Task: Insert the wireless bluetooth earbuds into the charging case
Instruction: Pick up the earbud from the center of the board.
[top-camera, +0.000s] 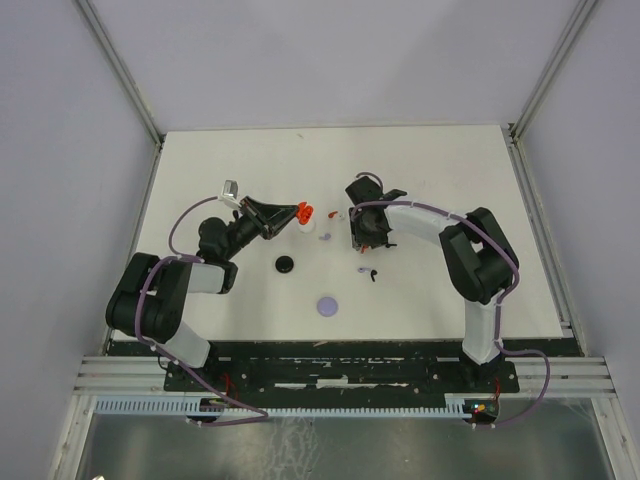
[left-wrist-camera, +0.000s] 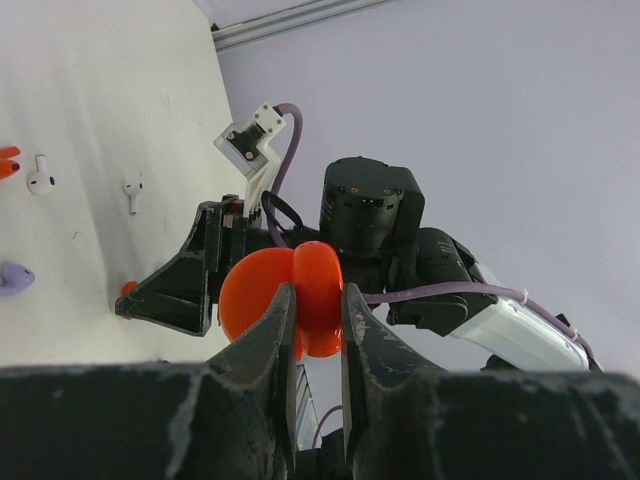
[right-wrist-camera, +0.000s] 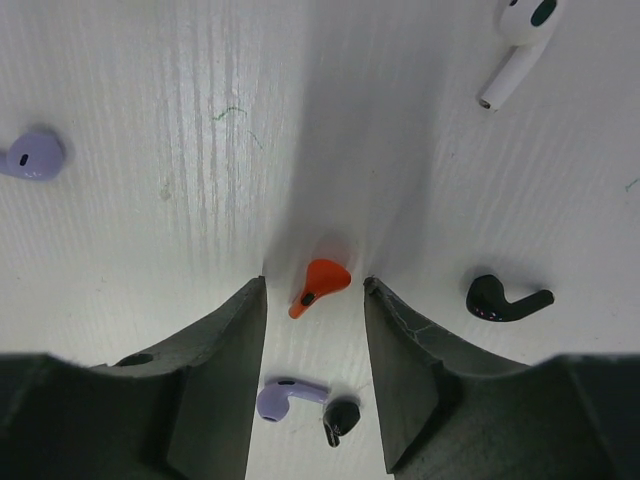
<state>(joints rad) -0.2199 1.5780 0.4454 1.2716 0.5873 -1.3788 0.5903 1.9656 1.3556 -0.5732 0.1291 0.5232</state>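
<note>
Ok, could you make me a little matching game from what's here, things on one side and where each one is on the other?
Things
1. red charging case
2. red earbud
3. white earbud
4. lavender round disc

Places
A. lying on the table, between the jaws of the open right gripper
B. clamped in the left gripper
C. lying closest to the table's near edge
D. in the upper right corner of the right wrist view

Pairs: 1-B, 2-A, 3-D, 4-C
</note>
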